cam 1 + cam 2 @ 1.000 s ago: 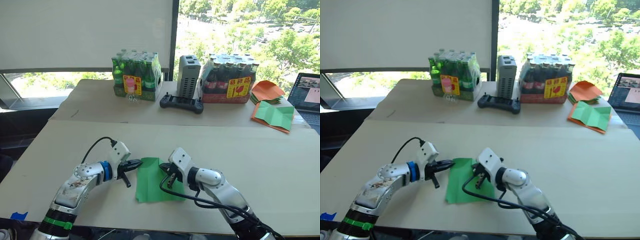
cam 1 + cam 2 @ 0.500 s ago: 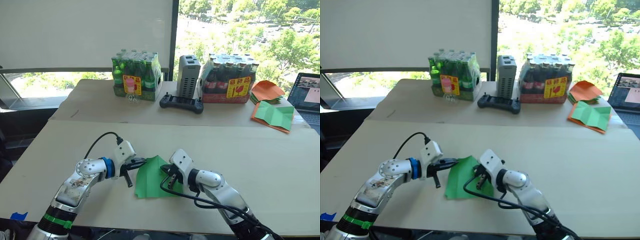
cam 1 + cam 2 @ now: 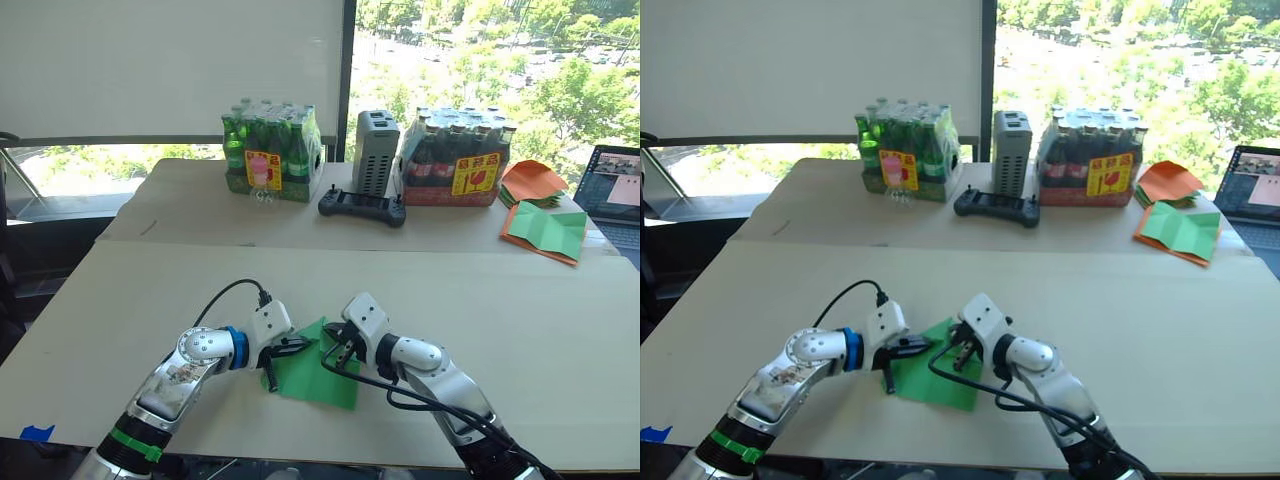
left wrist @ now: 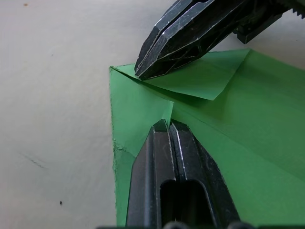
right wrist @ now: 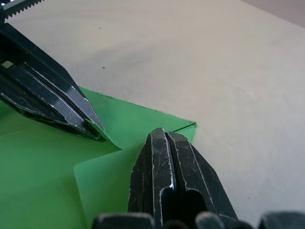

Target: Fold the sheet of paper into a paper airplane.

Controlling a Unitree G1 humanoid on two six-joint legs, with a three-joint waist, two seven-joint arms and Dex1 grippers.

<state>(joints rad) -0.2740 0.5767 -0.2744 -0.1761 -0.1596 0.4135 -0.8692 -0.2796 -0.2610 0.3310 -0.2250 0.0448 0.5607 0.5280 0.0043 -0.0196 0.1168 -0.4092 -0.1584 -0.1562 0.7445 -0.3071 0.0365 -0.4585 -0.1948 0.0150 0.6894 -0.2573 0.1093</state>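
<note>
Now both clenched pincers, left pincer [image 4: 167, 125] and right pincer [image 5: 166, 136], press the sheet of paper [image 3: 322, 365], corner pointing away.

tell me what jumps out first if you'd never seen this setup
The bright green sheet of paper on the near table, with both grippers meeting at its far corner: the left gripper shut on a folded flap, the right gripper shut and pressing beside it. Behind, two shrink-wrapped bottle packs stand by the window.
</note>
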